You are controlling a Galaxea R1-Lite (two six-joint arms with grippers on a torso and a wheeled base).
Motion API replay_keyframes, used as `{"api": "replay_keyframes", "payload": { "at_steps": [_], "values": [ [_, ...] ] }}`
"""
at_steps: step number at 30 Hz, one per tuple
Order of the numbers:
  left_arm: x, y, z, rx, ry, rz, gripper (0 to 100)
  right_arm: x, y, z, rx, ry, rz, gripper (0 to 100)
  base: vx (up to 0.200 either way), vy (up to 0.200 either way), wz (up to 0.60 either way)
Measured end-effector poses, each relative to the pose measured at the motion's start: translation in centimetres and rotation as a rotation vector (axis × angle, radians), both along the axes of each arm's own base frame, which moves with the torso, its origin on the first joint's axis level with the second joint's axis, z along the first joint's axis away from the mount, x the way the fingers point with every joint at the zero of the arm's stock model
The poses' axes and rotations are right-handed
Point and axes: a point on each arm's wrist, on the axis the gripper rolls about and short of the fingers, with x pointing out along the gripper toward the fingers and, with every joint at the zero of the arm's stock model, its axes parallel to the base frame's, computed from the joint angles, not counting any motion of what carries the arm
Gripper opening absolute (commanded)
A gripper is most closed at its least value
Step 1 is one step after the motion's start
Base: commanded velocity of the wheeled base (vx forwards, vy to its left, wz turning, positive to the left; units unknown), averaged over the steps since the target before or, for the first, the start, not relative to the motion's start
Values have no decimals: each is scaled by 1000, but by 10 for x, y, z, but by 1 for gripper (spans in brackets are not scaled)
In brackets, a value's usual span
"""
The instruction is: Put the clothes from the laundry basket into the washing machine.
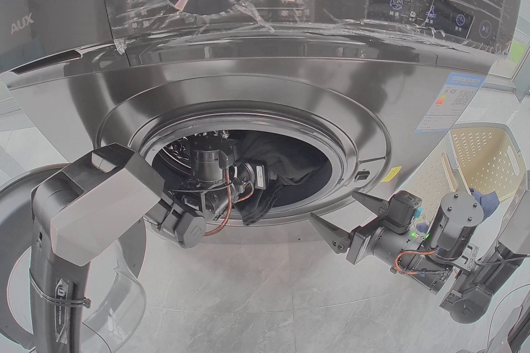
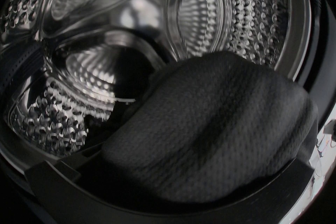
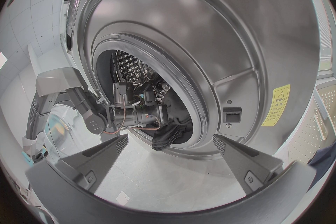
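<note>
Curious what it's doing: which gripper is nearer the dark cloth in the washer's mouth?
Left. The left gripper is inside the opening, at the dark cloth; the right gripper hangs outside, apart.

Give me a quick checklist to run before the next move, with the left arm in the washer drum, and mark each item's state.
1. The door of the washing machine is open: ok.
2. The dark garment is fully inside the drum: not ok, a part hangs over the opening's rim.
3. The left tool has a grip on it: cannot tell, cloth hides it.
4. The right tool is open, empty, outside the machine: ok.
5. The laundry basket is emptied: not ok, a blue garment lies in it.
</note>
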Motion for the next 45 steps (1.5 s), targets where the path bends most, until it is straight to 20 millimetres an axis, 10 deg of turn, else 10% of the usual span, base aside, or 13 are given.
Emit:
{"api": "replay_keyframes", "payload": {
  "at_steps": [4, 5, 28, 29, 45],
  "values": [
    [-8, -1, -7, 29, 50, -22, 100, 0, 0, -1, -1, 2, 0, 100, 0, 0, 0],
    [-9, -1, -8, 31, 52, -23, 0, 0, 0, -1, -1, 3, 0, 100, 0, 0, 0],
    [53, -12, 53, -254, -217, 158, 0, 1, 2, -1, 1, 3, 3, 100, 0, 0, 0],
    [54, -12, 54, -260, -223, 161, 100, 0, 2, -1, 0, 3, 4, 100, 0, 0, 0],
    [19, -10, 5, -133, -23, 102, 100, 0, 3, -1, 2, 2, 8, 100, 0, 0, 0]
  ]
}}
